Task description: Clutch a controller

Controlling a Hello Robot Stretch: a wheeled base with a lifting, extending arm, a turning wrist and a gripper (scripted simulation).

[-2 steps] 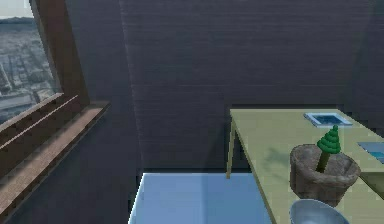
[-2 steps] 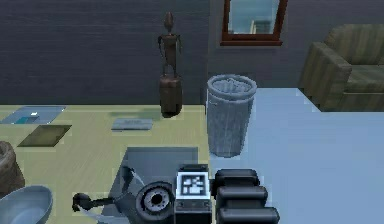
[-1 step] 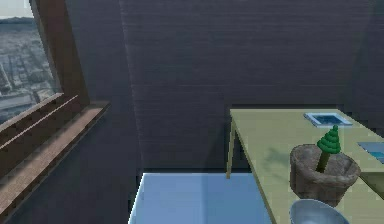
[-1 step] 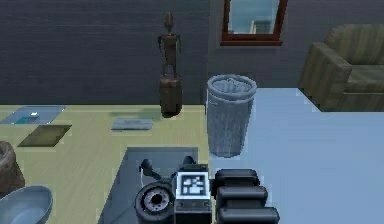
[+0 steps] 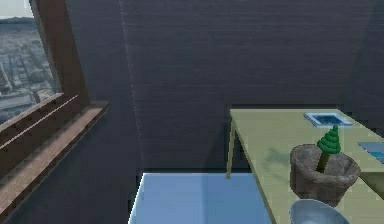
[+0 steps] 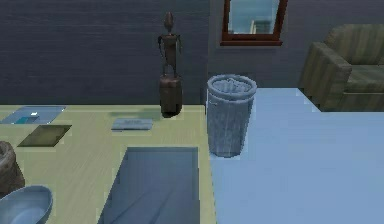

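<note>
In the forward view a brown pot (image 5: 322, 178) stands on the yellow-green table (image 5: 268, 135) at the view's right, and a small green plant (image 5: 329, 142) rises upright out of it. Just below the pot, at the bottom edge, lies a grey-blue bowl (image 5: 318, 212); its inside is plain grey-blue. Farther back on the table lies a flat blue-and-white thing (image 5: 325, 119), and a second flat blue thing (image 5: 374, 150) lies at the right edge. A wood-framed window (image 5: 30, 70) fills the view's left, and a light blue floor (image 5: 200, 195) lies beside the table.

In the arm side view a grey bin (image 6: 231, 115) stands upright on the light blue floor, just beside the table's edge; crumpled paper shows in its open top. The pot and the bowl sit at the left edge. A dark flat panel (image 6: 155, 185) lies on the table. Beyond it lie three small flat things: a light blue one (image 6: 28, 115), a dark one (image 6: 45, 135) and a grey one (image 6: 131, 124). Which of them, if any, is the controller cannot be told, so neither can its look or its place relative to the fingers. How the gripper's fingers stand cannot be told either. A dark statue stands at the table's back edge; behind the table are a framed window (image 6: 253, 20) and a striped armchair (image 6: 350, 65).
</note>
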